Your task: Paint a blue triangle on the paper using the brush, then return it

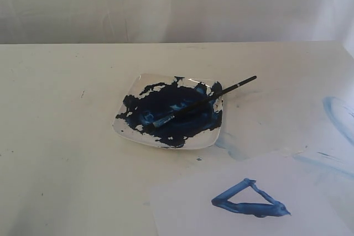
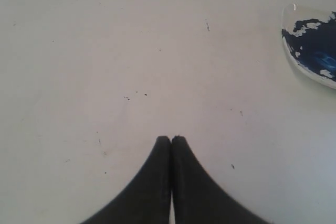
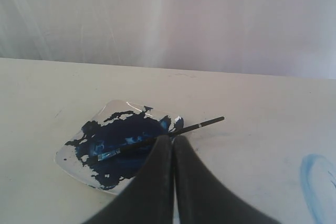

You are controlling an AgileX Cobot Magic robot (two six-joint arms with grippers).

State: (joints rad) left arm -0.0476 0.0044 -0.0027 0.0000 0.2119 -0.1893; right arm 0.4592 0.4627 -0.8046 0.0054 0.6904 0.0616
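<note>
The brush (image 1: 213, 96) lies across the clear plate (image 1: 133, 134), bristles in the dark-blue paint blotch (image 1: 171, 115), handle end sticking out past the plate's far right corner. The paper (image 1: 188, 203) sits at the front right of the table with the blue triangle (image 1: 249, 202) painted on it. Neither arm shows in the exterior view. In the right wrist view my right gripper (image 3: 172, 138) is shut and empty, raised away from the brush (image 3: 202, 125) and plate (image 3: 65, 158). My left gripper (image 2: 171, 139) is shut and empty over bare tabletop, the plate (image 2: 294, 59) off to one side.
Pale blue smears (image 1: 340, 115) stain the table at the right, with another smear (image 1: 229, 146) by the plate's front right corner. A white cloth backdrop (image 1: 177, 4) hangs behind the table's far edge.
</note>
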